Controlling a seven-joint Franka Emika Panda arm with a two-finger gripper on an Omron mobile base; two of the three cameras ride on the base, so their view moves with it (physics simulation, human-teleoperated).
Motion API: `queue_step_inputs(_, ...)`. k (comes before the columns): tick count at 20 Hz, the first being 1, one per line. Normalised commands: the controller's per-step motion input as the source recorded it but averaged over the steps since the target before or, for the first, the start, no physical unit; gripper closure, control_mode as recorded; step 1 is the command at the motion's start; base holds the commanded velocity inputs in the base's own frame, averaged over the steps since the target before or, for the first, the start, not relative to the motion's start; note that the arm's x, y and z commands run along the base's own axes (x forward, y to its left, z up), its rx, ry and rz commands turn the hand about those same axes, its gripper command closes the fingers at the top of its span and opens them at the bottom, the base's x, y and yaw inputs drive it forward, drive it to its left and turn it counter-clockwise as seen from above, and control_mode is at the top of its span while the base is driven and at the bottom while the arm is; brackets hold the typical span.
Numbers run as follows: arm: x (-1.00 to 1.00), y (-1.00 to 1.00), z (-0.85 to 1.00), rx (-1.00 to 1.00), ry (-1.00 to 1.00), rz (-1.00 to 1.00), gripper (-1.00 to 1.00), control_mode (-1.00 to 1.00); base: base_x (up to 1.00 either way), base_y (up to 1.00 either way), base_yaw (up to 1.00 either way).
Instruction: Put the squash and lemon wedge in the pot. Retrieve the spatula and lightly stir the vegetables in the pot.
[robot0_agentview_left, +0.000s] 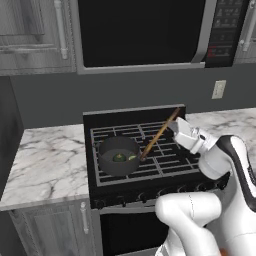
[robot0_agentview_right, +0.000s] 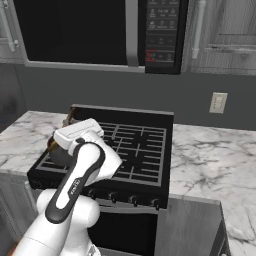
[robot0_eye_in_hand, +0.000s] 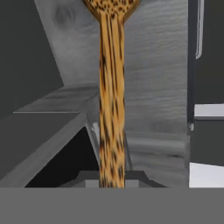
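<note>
You see the two-finger gripper (robot0_agentview_left: 172, 125) clenched on the slender light-brown wooden spatula (robot0_agentview_left: 157, 135); its long axis slants down-left from the fingers toward the squat dark grey metal pot (robot0_agentview_left: 119, 156), where the vegetables (robot0_agentview_left: 123, 157) lie; stirring sweeps that lower tip.

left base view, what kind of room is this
A kitchen, rendered rather than real. A black stove with burner grates sits between marble counters, a microwave hangs above it, and a pot stands on the grates.
</note>
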Motion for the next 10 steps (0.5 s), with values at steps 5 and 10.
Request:
queue_step_inputs(5,0.48,-0.02,-0.3,0.0,0.09,-0.09,1.0,-1.0,0.0,0.0,0.0)
queue_step_inputs(10,0.31,-0.01,-0.34,0.0,0.09,-0.08,1.0,-1.0,0.0,0.0,0.0)
